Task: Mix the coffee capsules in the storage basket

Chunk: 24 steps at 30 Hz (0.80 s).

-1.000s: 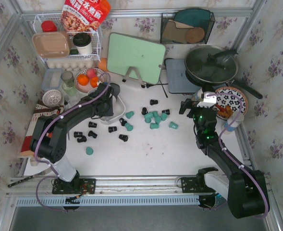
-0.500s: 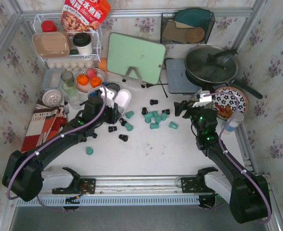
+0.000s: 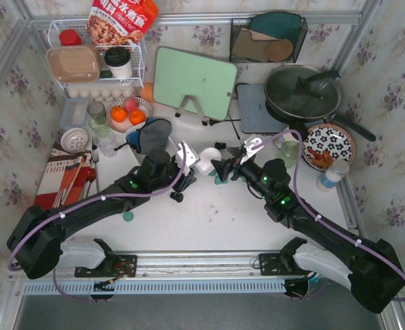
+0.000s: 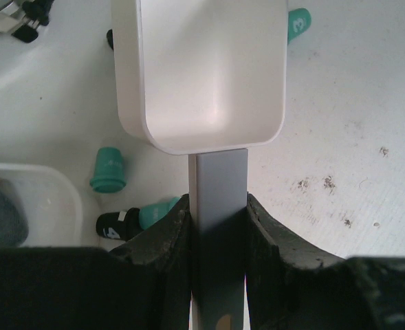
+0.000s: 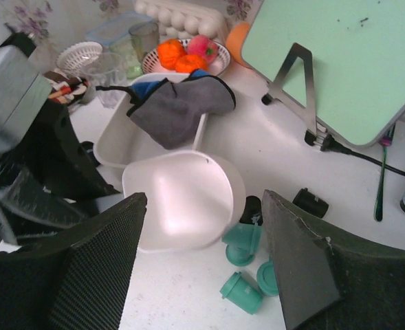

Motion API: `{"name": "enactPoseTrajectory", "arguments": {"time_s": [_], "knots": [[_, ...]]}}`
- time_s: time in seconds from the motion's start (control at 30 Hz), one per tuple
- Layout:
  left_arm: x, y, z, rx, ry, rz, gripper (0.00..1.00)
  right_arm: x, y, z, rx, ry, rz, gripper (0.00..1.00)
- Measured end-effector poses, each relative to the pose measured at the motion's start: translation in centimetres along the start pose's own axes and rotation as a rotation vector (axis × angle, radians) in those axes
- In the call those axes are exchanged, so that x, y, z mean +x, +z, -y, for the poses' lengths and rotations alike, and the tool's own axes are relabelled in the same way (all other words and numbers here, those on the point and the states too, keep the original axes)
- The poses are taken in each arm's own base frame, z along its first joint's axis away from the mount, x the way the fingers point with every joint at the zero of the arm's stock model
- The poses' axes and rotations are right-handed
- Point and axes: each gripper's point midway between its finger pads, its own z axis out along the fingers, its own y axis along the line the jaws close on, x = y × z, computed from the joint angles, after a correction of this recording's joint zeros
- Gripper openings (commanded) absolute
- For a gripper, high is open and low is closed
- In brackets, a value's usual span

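Gathering looks to be the step in hand: the capsules point(image 5: 242, 240) lie loose on the table point(image 4: 340, 124) at mid-frame, none visible in the basket point(image 5: 113, 148), which sits up-left of centre overhead with a grey cloth point(image 5: 181, 110) draped in it. The left gripper point(image 4: 217, 210) is clamped on the handle of an empty white scoop point(image 4: 209, 75). The right gripper point(image 5: 205, 199) faces it, fingers spread, holding nothing. Both arms stretch low from the bottom corners to meet at centre. Next, likely: right gripper closes on the scoop, left lets go.

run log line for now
left gripper: jaws shut on white scoop handle | right gripper: jaws open | scoop: empty | coffee capsules: loose on table | storage basket: cloth draped over it
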Motion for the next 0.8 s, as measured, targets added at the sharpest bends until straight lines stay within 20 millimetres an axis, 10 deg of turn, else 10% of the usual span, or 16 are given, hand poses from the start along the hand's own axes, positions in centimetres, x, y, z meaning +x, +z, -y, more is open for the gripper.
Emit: {"name": "enactPoseTrajectory", "arguments": {"time_s": [0.53,0.7,0.8], "knots": [[0.1,0.9,2.0,0.04,0.081,-0.009,0.0,3.1,0.0,2.9,0.248,-0.059,-0.165,0.35],[-0.9,1.0,2.2,0.043,0.072,0.009,0.0,3.8,-0.5,3.2,0.266,-0.069,-0.199,0.03],[-1.8,1.1,2.7,0.062,0.049,0.035,0.29,4.0,-1.1,3.8,0.296,-0.087,-0.217,0.0]]}}
